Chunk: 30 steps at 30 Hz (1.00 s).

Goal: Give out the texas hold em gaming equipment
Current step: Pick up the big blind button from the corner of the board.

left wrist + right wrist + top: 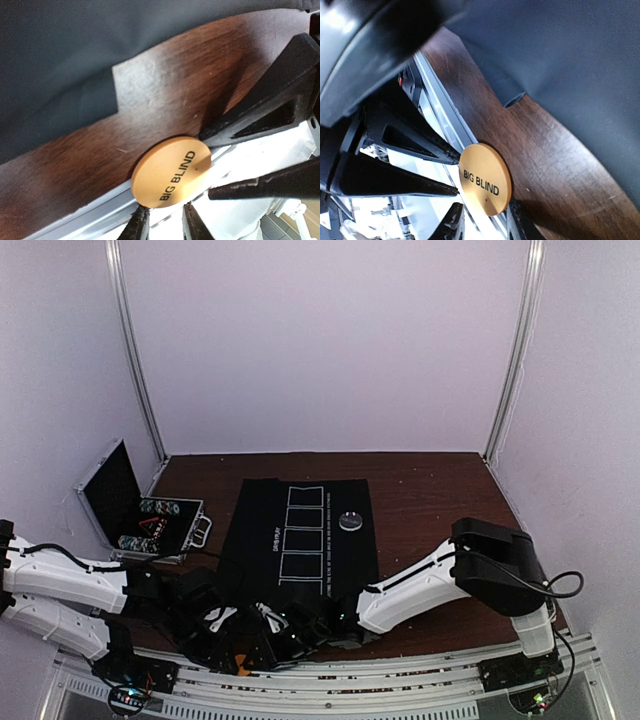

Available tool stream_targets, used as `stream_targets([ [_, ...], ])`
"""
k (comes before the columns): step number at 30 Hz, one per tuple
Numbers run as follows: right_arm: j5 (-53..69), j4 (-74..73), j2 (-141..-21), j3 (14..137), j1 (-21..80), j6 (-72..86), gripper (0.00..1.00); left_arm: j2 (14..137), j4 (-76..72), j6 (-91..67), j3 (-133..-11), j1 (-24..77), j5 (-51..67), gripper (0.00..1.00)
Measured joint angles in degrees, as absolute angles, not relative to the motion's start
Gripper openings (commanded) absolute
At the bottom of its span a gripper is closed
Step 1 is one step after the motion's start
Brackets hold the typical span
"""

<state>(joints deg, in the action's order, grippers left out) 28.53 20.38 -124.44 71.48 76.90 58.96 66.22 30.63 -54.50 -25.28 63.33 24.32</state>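
Note:
An orange round disc point(171, 171) marked BIG BLIND is held up tilted at the table's near edge, partly over the metal rail; it also shows in the right wrist view point(485, 179) and, small, in the top view point(243, 668). My left gripper point(165, 212) is open, its tips at the disc's edge. My right gripper point(484, 220) is open, with the disc's near end between its fingers. Each gripper's black fingers show in the other's view: right fingers point(260, 115), left fingers point(405, 145). A black-silver disc point(350, 520) sits on the black mat point(300, 530). Chips point(158, 510) lie in an open case.
The open metal case point(110, 490) stands at the far left of the brown table. The black mat with white card outlines covers the middle, and its corner lies near the disc point(75, 60). An aluminium rail point(400, 680) runs along the near edge. White walls close in the table.

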Motion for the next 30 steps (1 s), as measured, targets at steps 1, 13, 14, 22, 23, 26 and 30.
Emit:
stream_targets([
  [1,29.1,21.02,-124.68,71.44,76.84,59.44,0.3,66.22,30.72,-54.5,-25.28,63.33,24.4,0.24],
  [13,32.97,28.6,-126.21,71.33,76.6,61.67,0.24,65.6,28.77,-54.5,-23.7,63.4,25.32,0.22],
  [14,33.08,28.56,-126.21,71.33,76.6,61.45,0.21,65.49,28.69,-54.48,-23.59,63.4,25.36,0.22],
  [22,31.94,26.89,-126.21,71.4,76.66,59.68,0.0,65.08,28.42,-54.48,-23.38,63.4,25.34,0.22],
  [23,31.7,26.33,-126.13,71.55,76.64,59.35,0.0,64.93,28.42,-54.48,-23.31,63.44,25.32,0.22],
  [26,30.87,24.53,-125.58,71.88,76.64,58.15,0.0,64.47,28.8,-54.26,-23.27,63.46,24.71,0.24],
  [30,30.04,19.46,-123.2,71.9,76.49,55.51,0.0,64.01,34.63,-51.48,-27.0,63.68,19.51,0.32],
])
